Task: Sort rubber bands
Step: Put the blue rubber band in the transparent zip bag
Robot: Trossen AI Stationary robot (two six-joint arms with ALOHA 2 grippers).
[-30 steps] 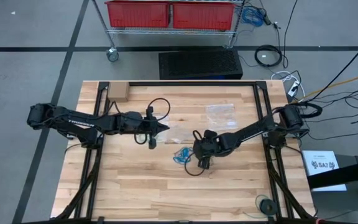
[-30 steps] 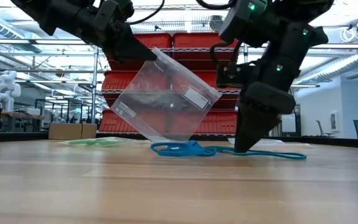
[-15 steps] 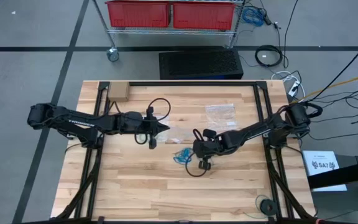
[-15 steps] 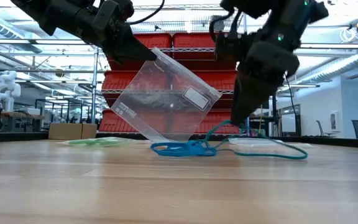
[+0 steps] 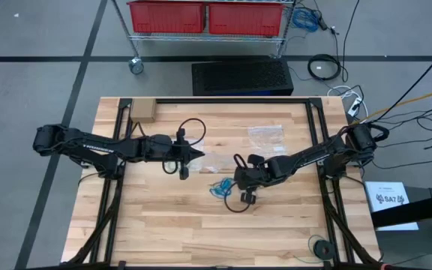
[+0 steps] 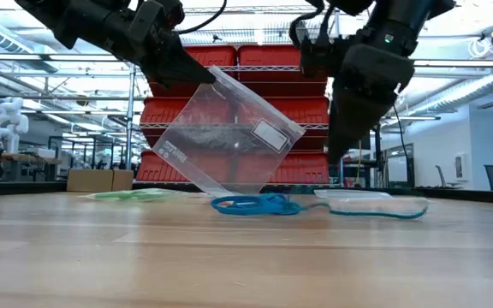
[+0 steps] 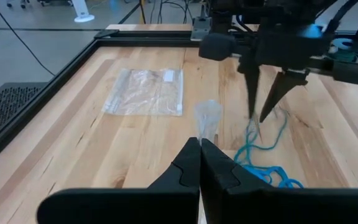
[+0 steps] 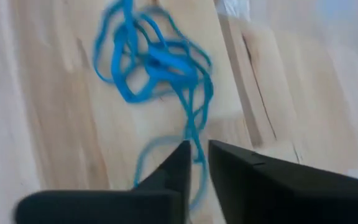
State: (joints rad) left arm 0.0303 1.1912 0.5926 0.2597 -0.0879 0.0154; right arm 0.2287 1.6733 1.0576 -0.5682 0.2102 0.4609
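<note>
One pale wooden table [image 5: 163, 217] — warehouse shelving [image 6: 264, 94] behind

Bright, even overhead light, faint shadows on the table [image 5: 163, 217]; blurred rubber bands [image 8: 154, 62] in the right wrist view.

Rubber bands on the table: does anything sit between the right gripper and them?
Nothing visible does. The right gripper hangs just above the rubber bands, with bare table around them; the clear bag hangs beside them in the left gripper.
</note>
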